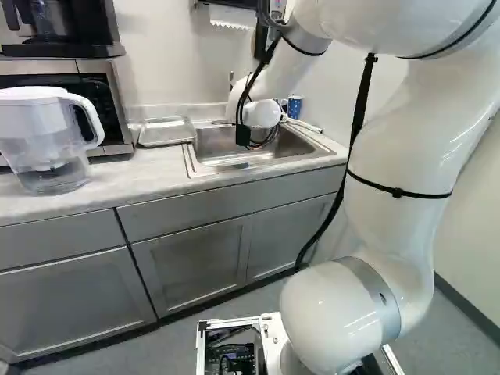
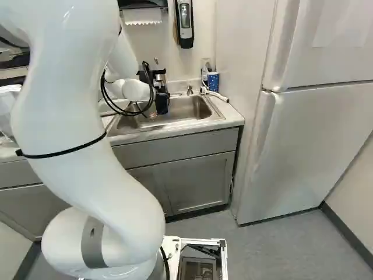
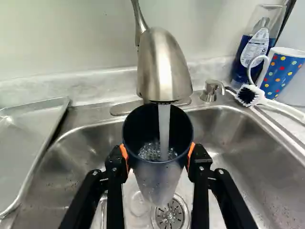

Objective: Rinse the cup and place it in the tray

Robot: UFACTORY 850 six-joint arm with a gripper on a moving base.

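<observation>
Cup (image 3: 158, 181) under faucet (image 3: 164, 71), over sink (image 3: 228, 133); tray (image 3: 28, 138) L of sink on table (image 1: 156, 178); brush (image 3: 248, 95), mug (image 3: 281, 74) & bottle (image 3: 255, 45) nr table's rear R corner.

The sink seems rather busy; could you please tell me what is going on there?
The robot arm is rinsing a dark cup. Its gripper clasps the cup from both sides, mouth up, over the sink, while water runs into it from the faucet. The cup is not yet in the tray beside the sink.
</observation>
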